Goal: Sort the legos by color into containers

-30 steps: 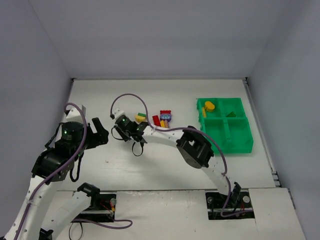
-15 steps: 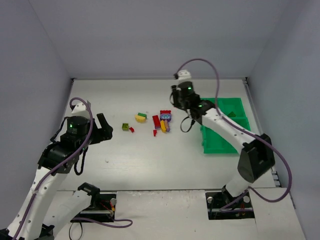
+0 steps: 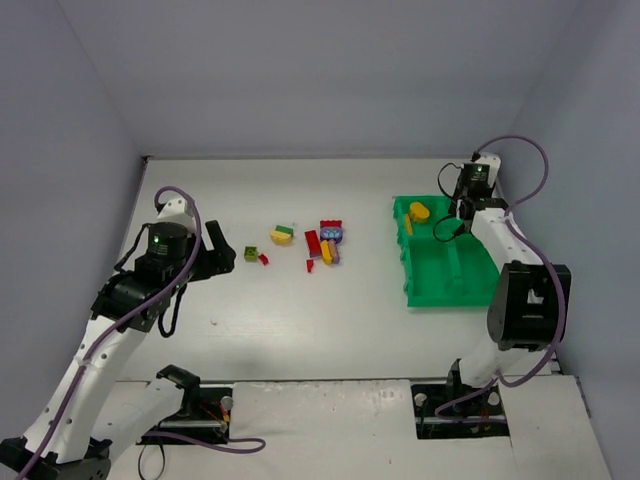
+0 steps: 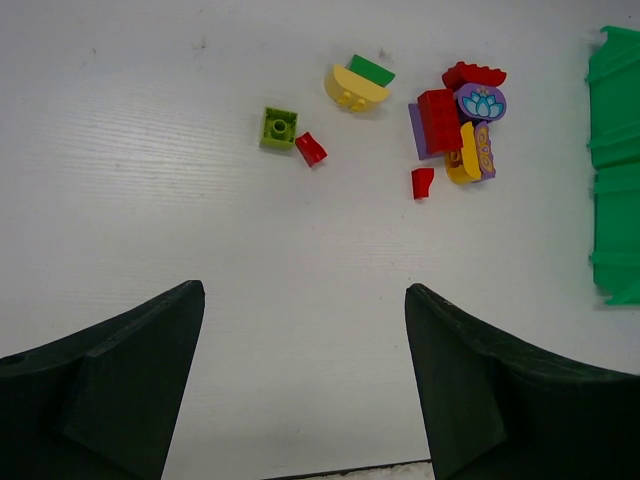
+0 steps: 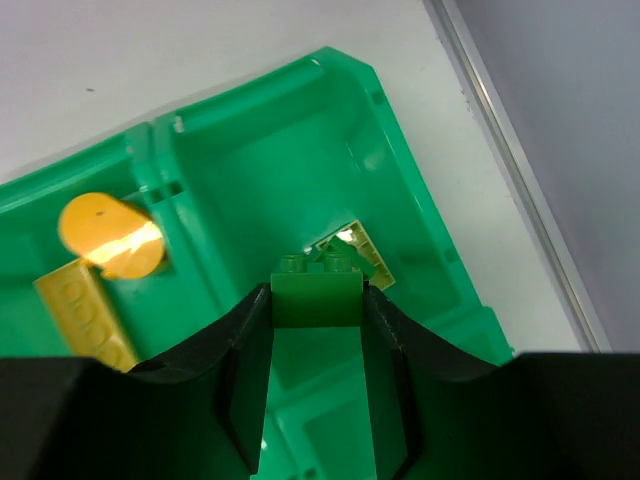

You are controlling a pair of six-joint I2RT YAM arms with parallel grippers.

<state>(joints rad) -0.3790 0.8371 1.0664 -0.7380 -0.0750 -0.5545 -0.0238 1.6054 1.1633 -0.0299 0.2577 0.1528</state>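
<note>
- The table (image 3: 330, 310) carries everything: the green tray (image 3: 440, 301) on the right and a scatter of loose legos (image 4: 440, 130) near the middle, well apart from the tray.
- The tray's far-left compartment holds two yellow pieces (image 5: 100, 235). The far-right one holds a green piece (image 5: 352, 250).
- The right hand (image 5: 320, 305) hangs over that far-right compartment, pinching a green brick (image 5: 317, 298) between its fingers, above the tray floor.
- The left hand (image 4: 305, 330) hovers over bare table on the near side of the loose legos, fingers spread and holding nothing.
- The step in hand looks like the drop-off of a green piece into the green compartment.
- The next move calls for spreading the right fingers while the brick is inside the compartment walls, so it lands beside the green piece and does not bounce over the divider.
- After that, a small light-green square brick (image 4: 279, 127) with a red bit (image 4: 311, 148) just beside it is the nearest pick for the left hand.
</note>
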